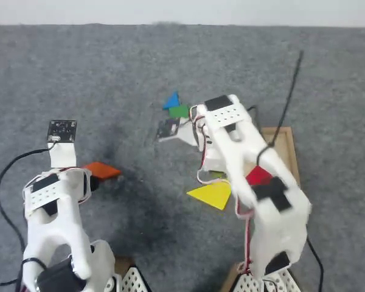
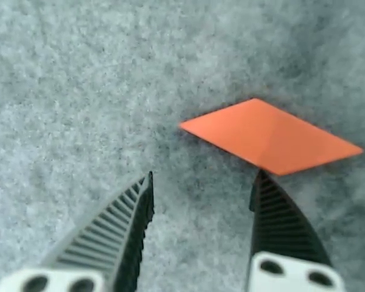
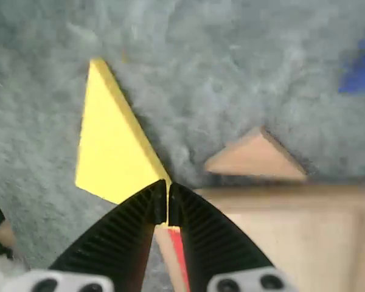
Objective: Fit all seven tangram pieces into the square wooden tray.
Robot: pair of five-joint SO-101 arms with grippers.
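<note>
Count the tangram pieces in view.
7: orange piece by the left hand; blue piece and green piece farther back; yellow triangle near the tray; red piece by the right hand; tan triangle against the tray's edge; dark blue piece at the edge of the right wrist view. More may hide under the right arm.

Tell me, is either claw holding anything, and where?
Left gripper: open, holding nothing, above the orange parallelogram. Right gripper: shut, red sliver between its jaws; grip cannot be told.

The parallelogram (image 1: 101, 171) lies on the tabletop (image 1: 140, 61) at the left, just ahead of the left hand (image 2: 204, 176) and well apart from the rest. The tray (image 1: 287, 143) sits at the right under the right arm, with the large triangle (image 1: 213, 194) just to its left. A small triangle (image 1: 172, 100) and another small piece (image 1: 179, 111) touch farther back.
</note>
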